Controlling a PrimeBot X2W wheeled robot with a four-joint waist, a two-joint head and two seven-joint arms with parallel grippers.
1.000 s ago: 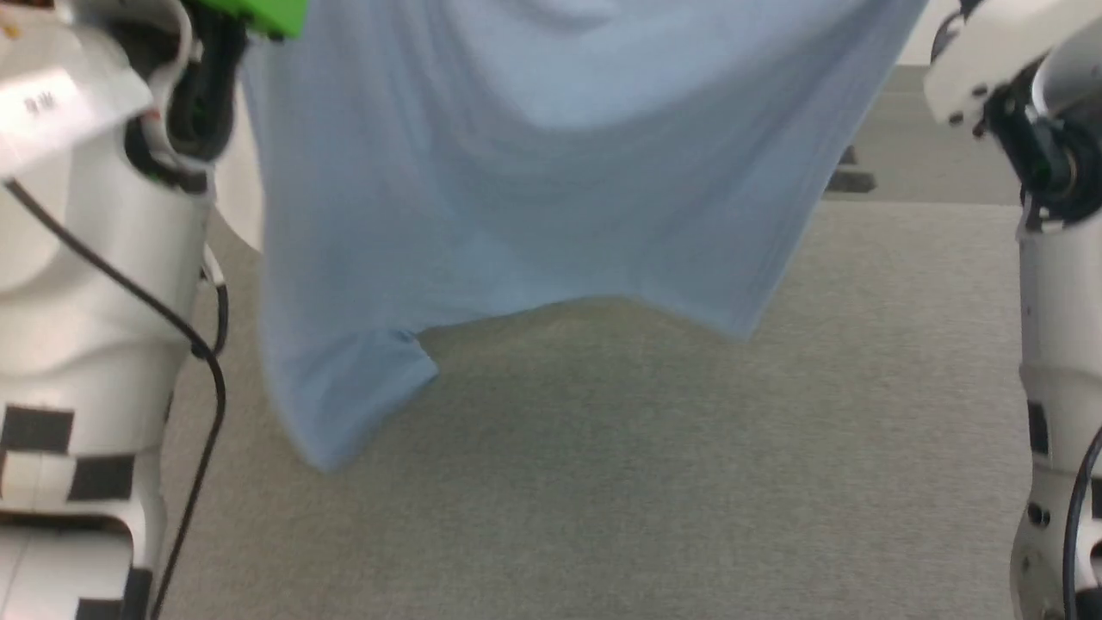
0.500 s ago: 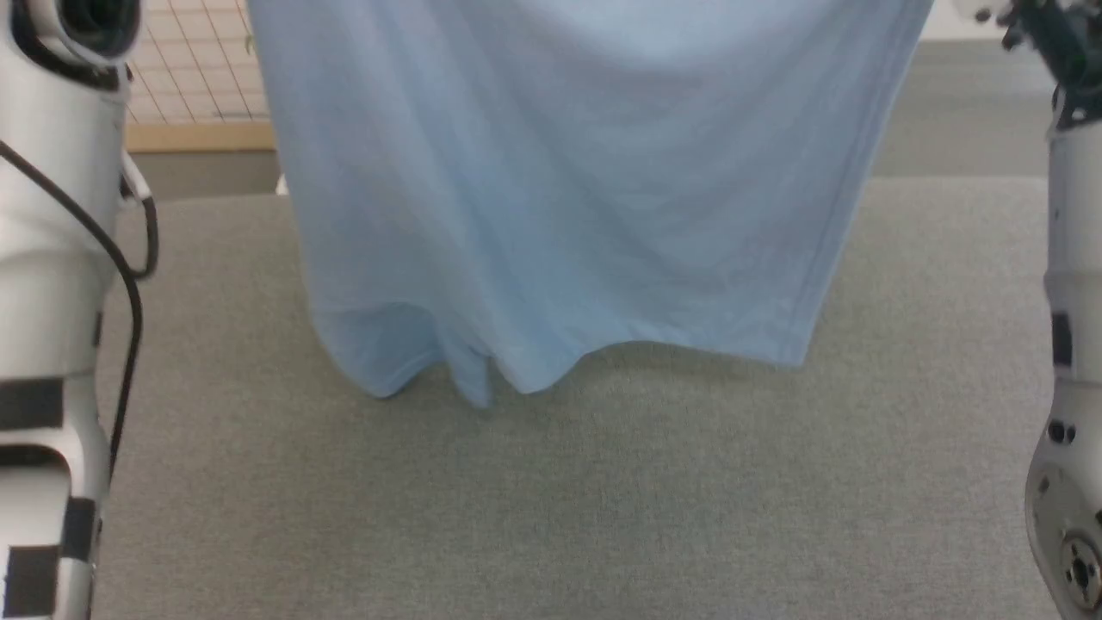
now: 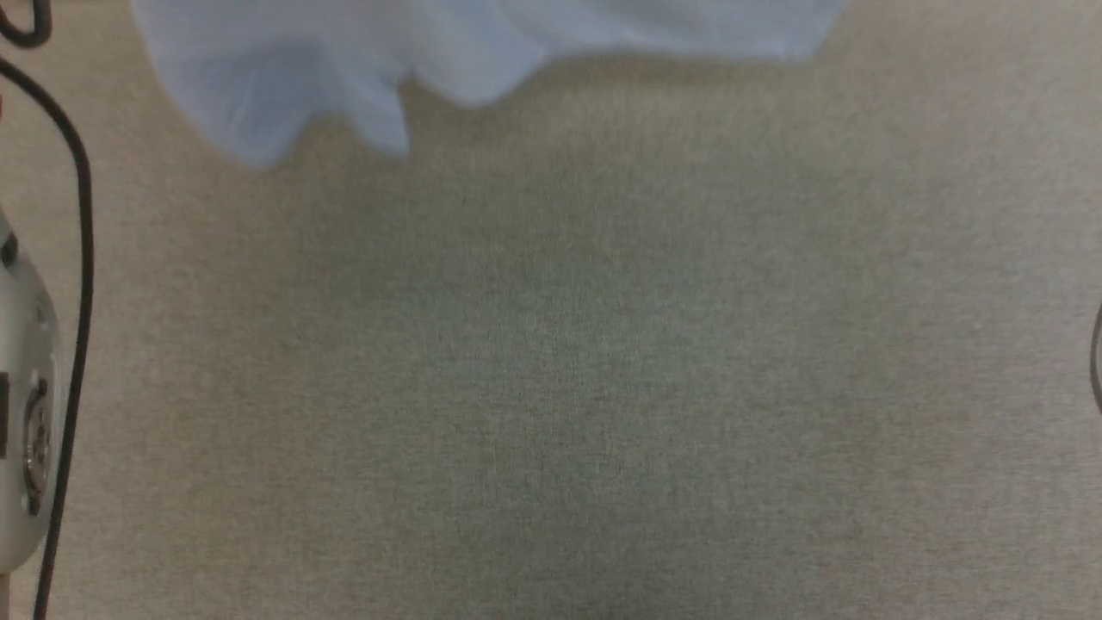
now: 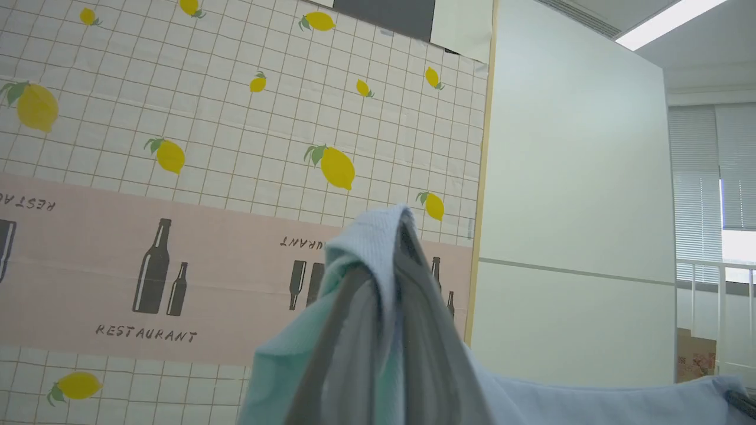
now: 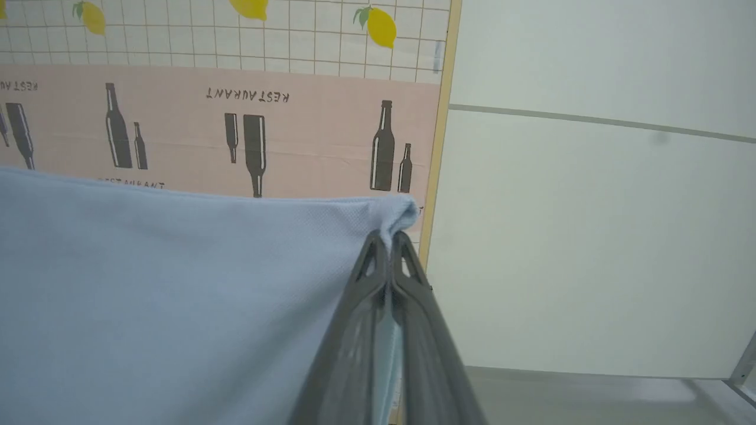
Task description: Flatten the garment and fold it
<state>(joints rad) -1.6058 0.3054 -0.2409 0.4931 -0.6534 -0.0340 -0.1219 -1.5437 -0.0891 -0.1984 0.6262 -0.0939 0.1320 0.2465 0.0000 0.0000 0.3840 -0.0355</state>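
both my left gripper (image 4: 387,260) and my right gripper (image 5: 388,239) are clamped shut on upper corners of the light blue soft short-sleeved shirt (image 3: 344,52), which hangs spread between them, long axis toward six o'clock, hem at twelve o'clock over the grey felt surface (image 3: 551,362), neither arm nearer.

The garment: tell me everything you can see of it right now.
The garment is a light blue shirt of soft, finely textured knit. It hangs spread between the right gripper, shut on one top corner, and the left gripper, shut on another with fabric bunched over its fingers. In the head view its wavy, blurred lower edge hangs above the grey surface; whether it touches cannot be told.
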